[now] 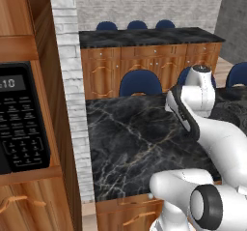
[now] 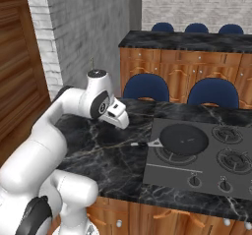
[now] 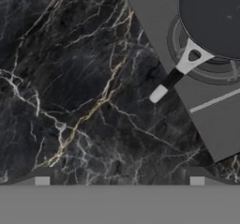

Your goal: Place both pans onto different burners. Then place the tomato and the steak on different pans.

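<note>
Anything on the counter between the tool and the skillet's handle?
No. In the hand view only bare marble counter lies between the open tool and the handle of the skillet.

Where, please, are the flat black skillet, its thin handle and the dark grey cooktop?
flat black skillet [image 2: 183,139]: right base view, centre of its flat base.
thin handle [image 3: 168,81]: hand view, dark middle stretch.
dark grey cooktop [image 2: 170,172]: right base view, bare front-left panel.

My cameras give soft, even, rendered light with no clear source. The marble counter [image 2: 113,155] looks dim and carries only a faint shadow under my arm. The skillet [image 3: 213,17] shows no glare. All views are low-resolution and slightly blurred, with no bending at the edges.
</note>
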You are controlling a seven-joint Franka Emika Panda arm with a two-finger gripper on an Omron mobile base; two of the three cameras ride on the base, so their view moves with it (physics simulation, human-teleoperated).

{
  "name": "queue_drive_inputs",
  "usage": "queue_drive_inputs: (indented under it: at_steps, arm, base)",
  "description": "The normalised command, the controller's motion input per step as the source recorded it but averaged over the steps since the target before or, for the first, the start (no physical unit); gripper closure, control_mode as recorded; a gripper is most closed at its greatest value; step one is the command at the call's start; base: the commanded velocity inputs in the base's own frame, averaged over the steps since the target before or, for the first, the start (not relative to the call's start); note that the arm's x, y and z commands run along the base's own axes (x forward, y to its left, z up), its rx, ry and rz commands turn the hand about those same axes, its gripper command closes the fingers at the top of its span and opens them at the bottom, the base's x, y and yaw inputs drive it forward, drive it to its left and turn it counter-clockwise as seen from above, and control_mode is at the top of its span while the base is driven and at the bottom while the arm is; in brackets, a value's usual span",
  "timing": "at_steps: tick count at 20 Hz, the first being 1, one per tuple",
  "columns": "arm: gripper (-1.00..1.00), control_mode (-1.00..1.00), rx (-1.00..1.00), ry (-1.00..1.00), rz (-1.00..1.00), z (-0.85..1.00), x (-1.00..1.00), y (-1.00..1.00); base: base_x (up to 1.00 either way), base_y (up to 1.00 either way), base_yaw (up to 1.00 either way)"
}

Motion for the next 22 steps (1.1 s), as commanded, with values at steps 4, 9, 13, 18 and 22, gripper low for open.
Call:
queue_drive_inputs:
  at_steps: [4, 9, 13, 18, 22]
  arm:
    - [-1.00, -1.00, 0.00, 0.00, 0.14, 0.00, -0.16, 0.14]
    - [-1.00, 1.00, 0.00, 0.00, 0.00, 0.00, 0.00, 0.00]
    - [-1.00, 1.00, 0.00, 0.00, 0.00, 0.00, 0.00, 0.00]
    - [-1.00, 1.00, 0.00, 0.00, 0.00, 0.00, 0.00, 0.00]
    - [-1.00, 1.00, 0.00, 0.00, 0.00, 0.00, 0.00, 0.00]
  base:
    - [0.00, 0.00, 0.00]
    - [-0.55, -0.09, 0.01]
    - [-0.72, -0.68, 0.00]
    - [-0.29, -0.98, -0.02]
    - [-0.02, -1.00, 0.00]
